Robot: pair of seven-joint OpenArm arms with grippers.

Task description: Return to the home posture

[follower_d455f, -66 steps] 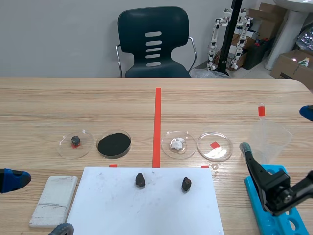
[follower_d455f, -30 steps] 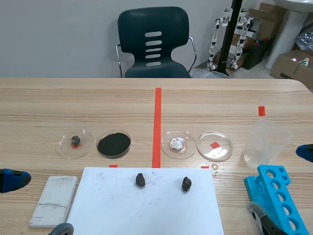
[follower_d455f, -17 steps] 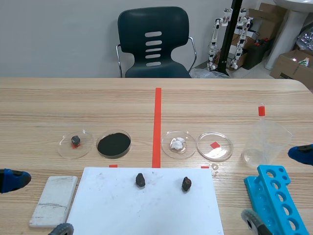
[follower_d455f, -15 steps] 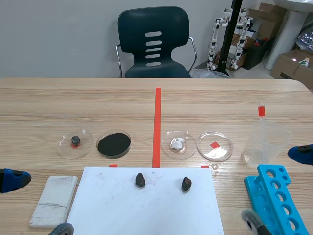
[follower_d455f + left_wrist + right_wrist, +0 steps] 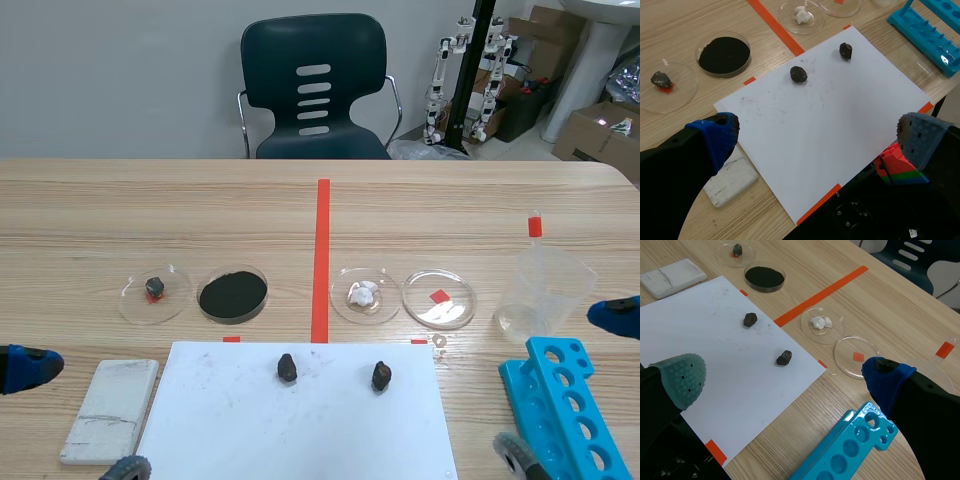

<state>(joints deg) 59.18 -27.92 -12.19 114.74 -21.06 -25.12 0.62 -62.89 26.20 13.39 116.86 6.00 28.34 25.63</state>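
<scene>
I see left jaws wide near the white stone block [image 5: 830, 115], right jaws wide over the blue plastic tube rack [image 5: 850, 445], both empty: parked clear, home by my reckoning.

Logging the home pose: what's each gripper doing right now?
Left black two-finger gripper: open, empty.
Right black two-finger gripper: open, empty.

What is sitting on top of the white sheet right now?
A dark lump and a second dark lump lie apart on the white sheet, near its far edge, with faint smudges around them. Whatever lies under the sheet is covered.
</scene>
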